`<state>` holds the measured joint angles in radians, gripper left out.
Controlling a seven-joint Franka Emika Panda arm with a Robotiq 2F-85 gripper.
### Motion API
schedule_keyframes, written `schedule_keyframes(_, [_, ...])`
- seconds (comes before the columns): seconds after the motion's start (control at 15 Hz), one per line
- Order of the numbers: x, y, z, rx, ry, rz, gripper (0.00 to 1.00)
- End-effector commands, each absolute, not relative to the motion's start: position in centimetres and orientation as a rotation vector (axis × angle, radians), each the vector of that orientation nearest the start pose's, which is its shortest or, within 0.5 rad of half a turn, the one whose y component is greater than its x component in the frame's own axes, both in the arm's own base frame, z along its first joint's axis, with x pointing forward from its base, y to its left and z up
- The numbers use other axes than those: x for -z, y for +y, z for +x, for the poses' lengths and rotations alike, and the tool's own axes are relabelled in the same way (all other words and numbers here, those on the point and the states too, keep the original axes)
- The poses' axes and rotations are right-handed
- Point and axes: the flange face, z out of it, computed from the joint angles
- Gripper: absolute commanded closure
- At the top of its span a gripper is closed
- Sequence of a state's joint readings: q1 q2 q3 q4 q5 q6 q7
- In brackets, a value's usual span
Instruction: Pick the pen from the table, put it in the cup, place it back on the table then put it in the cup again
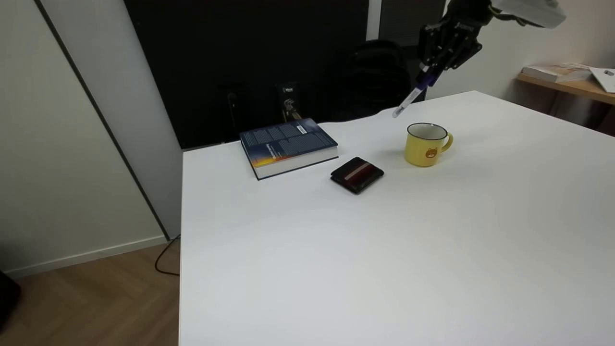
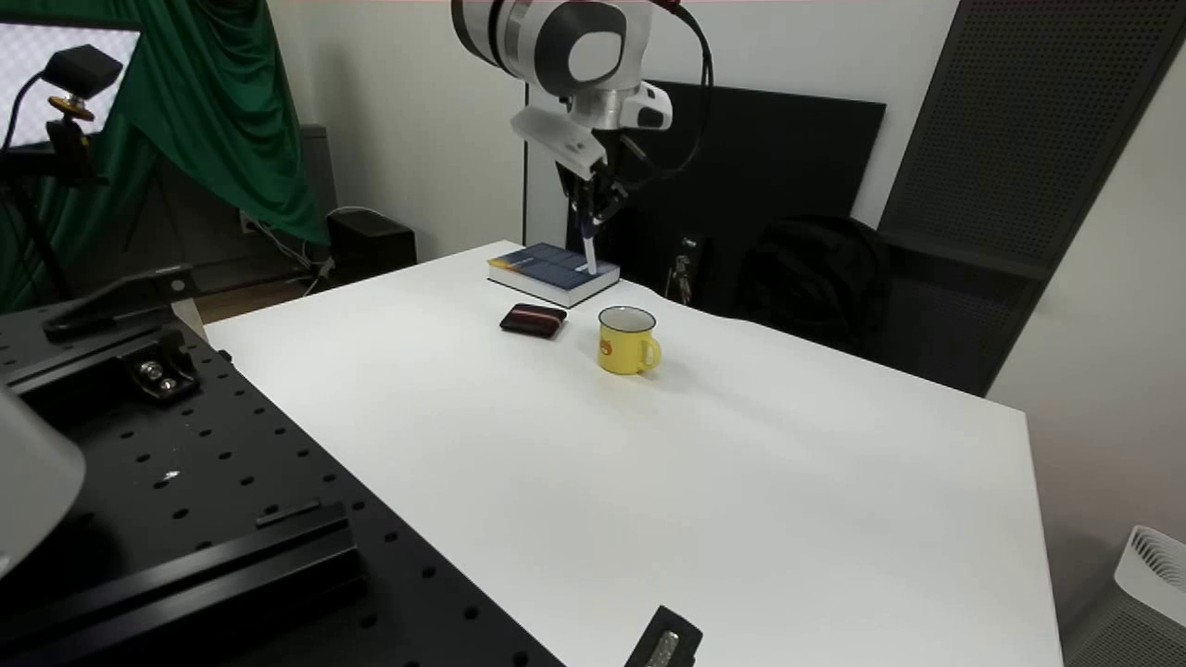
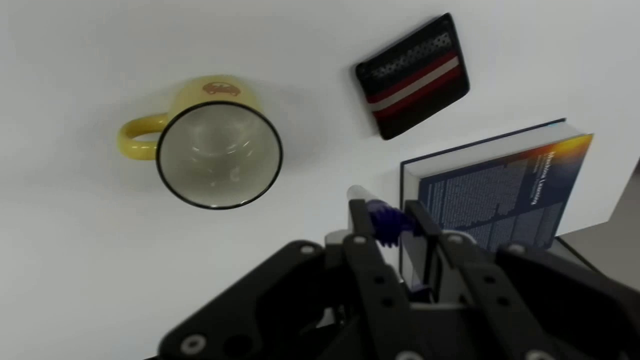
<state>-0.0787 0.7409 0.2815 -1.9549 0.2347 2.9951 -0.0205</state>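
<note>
Gripper is squeezing the pen mid-air
In an exterior view the pen's slanting at upper right, yellow cup standing a bit lower in frame on the white table, wallet and book lying around upper middle.

The mug is showing yellow on body and handle, with an orange-brown bear face, a black rim line and an off-white interior, while the pen is pairing violet-blue with a whitish length and the gripper is showing black with pale dots. The wallet is carrying a whitish stripe edged in dark red across black, plus a grey speckled band, and the Machine Learning hardcover is blending navy with pale text, a yellow-orange patch and white page edges. The tabletop is reading plain white, and the curtain is showing deep green.
</note>
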Motion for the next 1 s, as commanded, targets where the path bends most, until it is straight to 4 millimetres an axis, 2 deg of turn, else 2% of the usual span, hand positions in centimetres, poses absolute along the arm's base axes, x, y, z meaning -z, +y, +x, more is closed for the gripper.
schedule_keyframes(0.0, [-11.9, 10.6, 60.5, 0.286, 0.066, -2.734, 0.94])
schedule_keyframes(0.4, [-3.3, 9.5, 56.0, 0.026, 0.054, -2.668, 0.94])
schedule_keyframes(0.67, [2.3, 8.3, 53.6, -0.086, 0.098, -2.634, 0.94])
schedule_keyframes(0.73, [3.5, 8.1, 53.2, -0.105, 0.114, -2.628, 0.94])
schedule_keyframes(0.93, [5.1, 7.7, 52.7, -0.130, 0.134, -2.637, 0.94])
